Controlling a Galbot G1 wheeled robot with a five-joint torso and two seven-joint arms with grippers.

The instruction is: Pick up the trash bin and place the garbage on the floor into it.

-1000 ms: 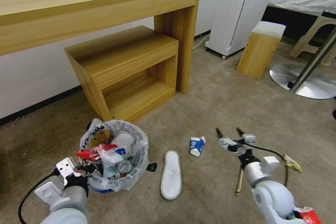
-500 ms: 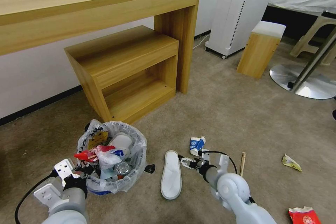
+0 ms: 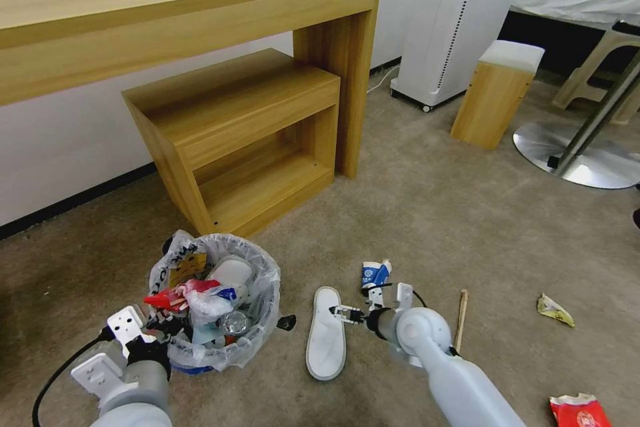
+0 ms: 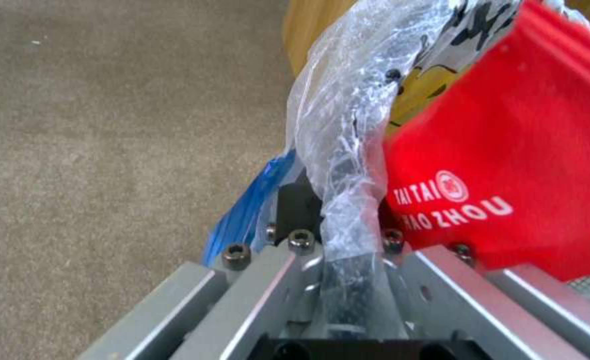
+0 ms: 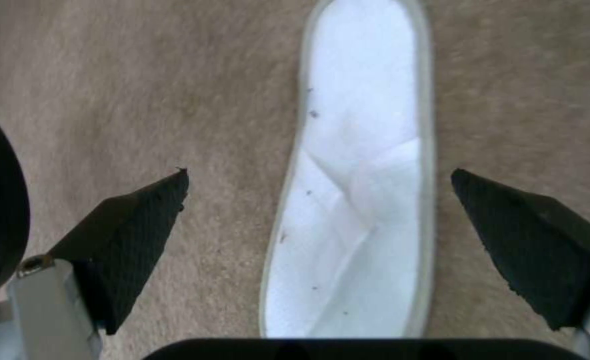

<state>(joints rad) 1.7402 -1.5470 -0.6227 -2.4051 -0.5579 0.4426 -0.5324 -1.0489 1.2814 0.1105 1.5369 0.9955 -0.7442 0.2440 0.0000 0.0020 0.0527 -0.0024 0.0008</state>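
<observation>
Currently, the right gripper (image 3: 339, 311) is positioned low over the carpet (image 3: 467, 213), directly above the white slipper (image 3: 326, 333), which lies flat on the floor at roughly 6 o'clock in the head view. In the right wrist view the two black fingertips (image 5: 142, 210) stand wide apart, one to each side of the white slipper (image 5: 355, 200), with neither touching it.

The left gripper (image 3: 162, 325) is at about 8 o'clock, at the near rim of the trash bin (image 3: 220, 353). In the left wrist view its jaws are clamped on a gathered fold of the bin's clear plastic bag (image 4: 338, 150). A red wrapper (image 4: 508, 165) with white lettering lies inside the bin, just beside the clamped fold. The bin holds mixed litter and stands on the carpet in front of the low wooden shelf unit (image 3: 247, 140), at about 9 to 10 o'clock from the slipper.

Remaining garbage on the floor:
- A blue-white paper cup (image 3: 375, 275) lies on its side just beyond the right gripper.
- A wooden stick (image 3: 461, 320) lies at 3 o'clock from the gripper, beside the right arm.
- A yellow crumple (image 3: 555, 310) lies farther out at 3 o'clock.
- A red-white carton (image 3: 581, 411) lies at about 5 o'clock near the frame corner
</observation>
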